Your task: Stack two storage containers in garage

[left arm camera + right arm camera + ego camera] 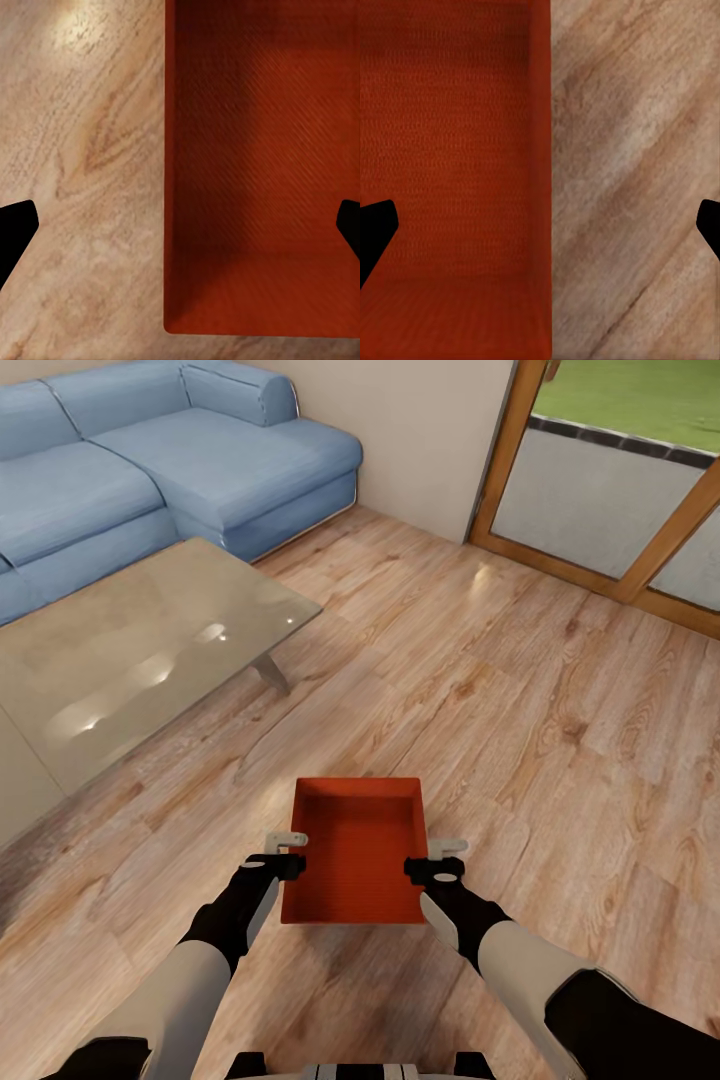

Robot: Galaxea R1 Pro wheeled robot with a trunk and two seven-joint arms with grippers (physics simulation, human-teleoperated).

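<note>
an orange-red storage container (357,852) sits on the light wood plank floor (520,700) of the living room, straight ahead of the robot and between its two arms, open top up and nothing inside. the left gripper (287,853) is at the container's left long wall and the right gripper (440,857) is at its right long wall, each about midway along. in the left wrist view the container (262,165) has its wall running between the two dark fingertips (15,229), one over the floor (82,165) and one over the inside of the bin; the jaws are spread wide and released, straddling the wall without closing on it. the right wrist view shows the same on the other wall of the container (450,150), jaws released, one fingertip (375,229) over the bin and one over the floor (637,180). beyond, a glass coffee table (130,650) stands to the left, a blue corner sofa (150,460) behind it, and wood-framed glass doors (620,490) are at the far right.
</note>
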